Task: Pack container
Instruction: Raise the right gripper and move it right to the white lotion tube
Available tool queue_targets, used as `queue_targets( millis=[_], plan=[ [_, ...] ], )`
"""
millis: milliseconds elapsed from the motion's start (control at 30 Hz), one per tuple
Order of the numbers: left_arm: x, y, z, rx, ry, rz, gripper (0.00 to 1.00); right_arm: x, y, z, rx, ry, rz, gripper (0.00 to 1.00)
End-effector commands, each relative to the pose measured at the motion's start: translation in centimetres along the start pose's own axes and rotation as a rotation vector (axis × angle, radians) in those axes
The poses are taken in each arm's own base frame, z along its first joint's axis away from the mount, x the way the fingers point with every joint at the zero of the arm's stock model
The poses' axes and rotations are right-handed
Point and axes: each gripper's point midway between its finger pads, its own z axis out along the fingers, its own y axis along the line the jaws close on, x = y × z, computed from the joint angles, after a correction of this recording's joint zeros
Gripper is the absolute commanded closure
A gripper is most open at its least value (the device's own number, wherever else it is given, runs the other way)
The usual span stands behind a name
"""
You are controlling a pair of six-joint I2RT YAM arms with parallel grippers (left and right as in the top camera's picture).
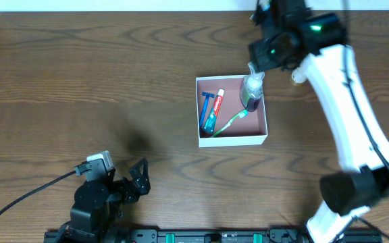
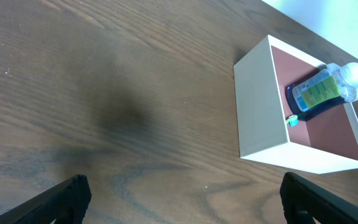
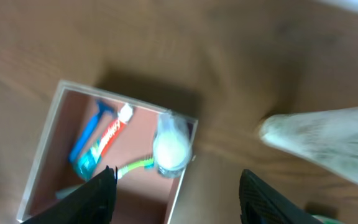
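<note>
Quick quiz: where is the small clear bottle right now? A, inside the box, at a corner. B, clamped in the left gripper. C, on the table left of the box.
A: the bottle sits inside the container, in the top right corner as the overhead view shows it, next to the green toothbrush.

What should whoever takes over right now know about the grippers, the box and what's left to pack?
Left gripper: open, empty, low over bare table, well away from the box.
Right gripper: open, empty, above the box's corner where the bottle sits.
Box: holds the razor, toothpaste, toothbrush and bottle. The bottle leans in the corner, cap at the rim.
Done: four items in.
Left: probably the white tube; it still lies loose on the table right of the box.
</note>
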Motion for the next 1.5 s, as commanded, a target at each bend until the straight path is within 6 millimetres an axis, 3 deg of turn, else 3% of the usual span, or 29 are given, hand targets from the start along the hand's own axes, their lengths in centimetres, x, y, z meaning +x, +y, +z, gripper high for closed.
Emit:
queue_targets(
  millis=[0, 100, 367, 533, 867, 1333, 1467],
  plan=[
    [-0.3, 0.0, -0.2, -0.002, -0.012, -0.001, 0.02, -1.8, -3.7, -5.6, 0.108, -0.151, 0.124, 0.40],
    [-0.3, 0.0, -0.2, -0.002, -0.012, -0.001, 0.02, -1.5, -6.5, -6.2, 0.180, -0.159, 0.195, 0.41],
    [-0.3, 0.0, -0.2, -0.002, -0.012, -0.001, 0.02, 1.0, -12.1, -2.3, 0.242, -0.025, 0.374, 0.37],
    [-0.3, 0.0, -0.2, -0.002, -0.012, -0.001, 0.02, 1.9, -13.1, 1.1, 0.220, 0.049, 0.401, 0.37],
    [-0.3, 0.0, -0.2, -0.002, -0.012, -0.001, 0.02, 3.3, -14.0, 5.8, 0.264, 0.147, 0.468, 0.38],
    [-0.3, 0.0, -0.2, -0.002, -0.012, -0.001, 0.02, 3.3, -17.5, 7.7, 0.317, 0.120, 0.523, 0.43],
    [-0.3, 0.0, -0.2, -0.002, -0.012, -0.001, 0.02, 3.2, -17.6, 8.0, 0.276, 0.114, 0.543, 0.44]
  ],
)
